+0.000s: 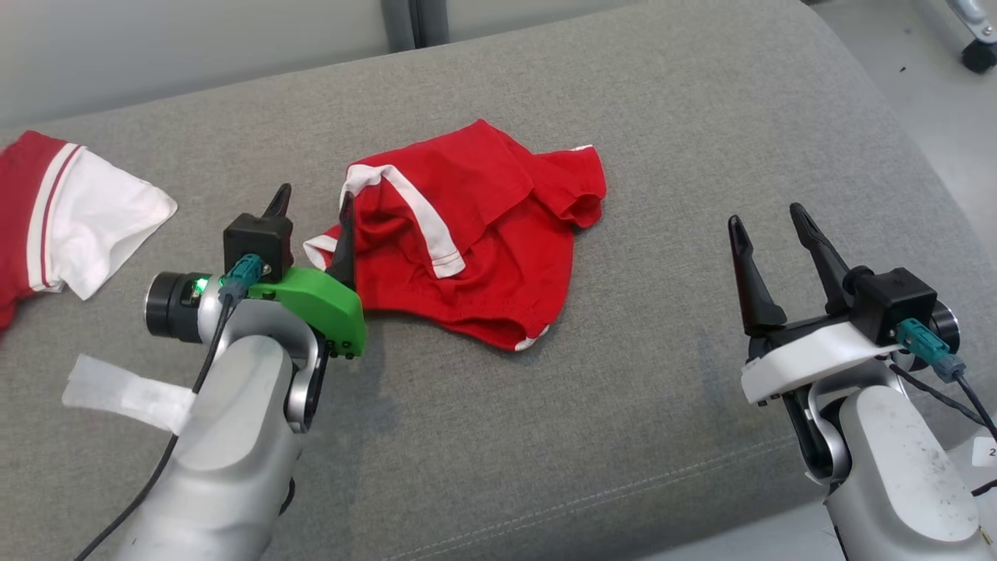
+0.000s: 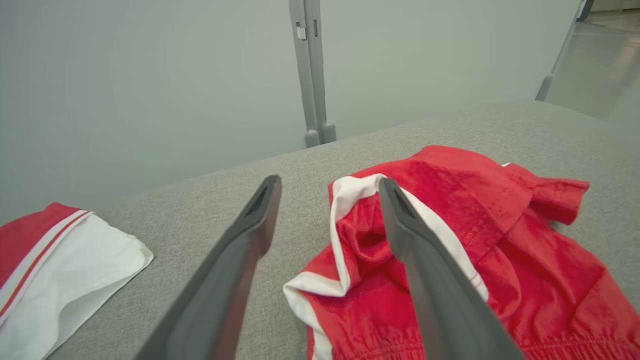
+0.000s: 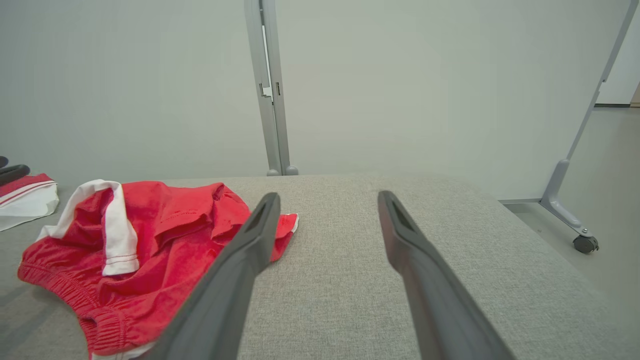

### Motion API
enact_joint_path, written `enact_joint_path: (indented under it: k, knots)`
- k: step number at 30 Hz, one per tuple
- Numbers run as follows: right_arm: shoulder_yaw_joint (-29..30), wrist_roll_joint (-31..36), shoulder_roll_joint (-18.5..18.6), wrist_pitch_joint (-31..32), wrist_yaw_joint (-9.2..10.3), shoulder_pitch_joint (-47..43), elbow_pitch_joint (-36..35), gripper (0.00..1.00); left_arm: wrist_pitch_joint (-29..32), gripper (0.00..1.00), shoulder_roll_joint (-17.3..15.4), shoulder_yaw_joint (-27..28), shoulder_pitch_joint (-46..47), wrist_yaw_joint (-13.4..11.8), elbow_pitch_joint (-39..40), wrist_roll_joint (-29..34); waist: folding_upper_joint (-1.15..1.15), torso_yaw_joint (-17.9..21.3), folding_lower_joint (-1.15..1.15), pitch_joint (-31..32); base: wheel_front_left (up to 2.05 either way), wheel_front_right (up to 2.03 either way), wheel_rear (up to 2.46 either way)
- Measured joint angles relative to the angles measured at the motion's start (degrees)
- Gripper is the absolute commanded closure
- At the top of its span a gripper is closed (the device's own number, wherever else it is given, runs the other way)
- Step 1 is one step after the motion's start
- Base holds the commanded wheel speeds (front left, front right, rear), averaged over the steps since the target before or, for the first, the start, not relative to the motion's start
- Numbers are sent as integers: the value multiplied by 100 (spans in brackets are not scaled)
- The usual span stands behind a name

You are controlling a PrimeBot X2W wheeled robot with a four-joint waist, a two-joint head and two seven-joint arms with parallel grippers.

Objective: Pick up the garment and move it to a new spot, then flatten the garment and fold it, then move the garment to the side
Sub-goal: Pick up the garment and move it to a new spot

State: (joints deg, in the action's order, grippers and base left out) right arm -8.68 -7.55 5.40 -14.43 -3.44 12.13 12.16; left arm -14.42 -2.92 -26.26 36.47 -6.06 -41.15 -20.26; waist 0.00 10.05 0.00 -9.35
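Head view: I see the crumpled red cloth garment with white trim (image 1: 483, 234) lying mid-cushion on the grey fabric sofa (image 1: 623, 428). My left gripper (image 1: 314, 199) is spread wide at its left edge. Left wrist view: nothing is between the fingers, and one overlaps the trim. Right wrist view: my right gripper (image 3: 328, 196) is spread and empty, beside the garment.

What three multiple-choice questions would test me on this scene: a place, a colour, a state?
1. Where does the red garment lie? A. on the floor B. on the grey cushion C. in a basket
2. What colour are its stripes? A. blue B. white C. yellow
3. How do the left arm's fingers stand? A. spread apart B. shut on cloth C. shut on nothing
Answers: 1 B, grey fabric surrounds it; 2 B, white bands edge it; 3 A, a gap shows between them.
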Motion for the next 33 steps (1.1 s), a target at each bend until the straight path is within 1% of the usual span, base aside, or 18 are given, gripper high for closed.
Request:
enact_joint_path:
  k: [5, 8, 10, 19, 25, 26, 33]
  knots:
    - [20, 1, 5, 0, 0, -115, 16, 0, 0, 0, -3, 331, -569, -8, 556, -1, 0, -149, 0, 202, 0, 0, 0]
    - [26, 2, 7, 0, 0, -150, 12, 0, 0, 0, -3, 422, -862, -12, 806, 4, 0, -198, 0, 288, 0, 0, 0]
    - [27, 3, 4, 0, 0, -195, 12, 0, 0, 0, -3, 476, -1035, -56, 962, 37, 0, -221, 0, 331, 0, 0, 0]
    - [112, 11, 19, 0, 1, -305, -23, 0, 0, 0, -1, 972, -1772, -60, 1625, 116, 0, -251, 0, 462, 0, 0, 0]
    - [212, 12, 22, 0, 22, -424, -91, 0, 0, 0, -1, 1226, -2281, -86, 2028, 390, 0, -278, 0, 557, 0, 0, 0]
    - [221, 12, 21, 0, 52, -458, -98, 0, 0, 0, 2, 1290, -2368, -87, 2075, 409, 0, -285, 0, 575, 0, 0, 0]
    - [234, 33, 13, 0, 52, -649, -199, 0, 0, 0, 2, 1809, -3026, -102, 2471, 597, 0, -336, 0, 700, 0, 0, 0]
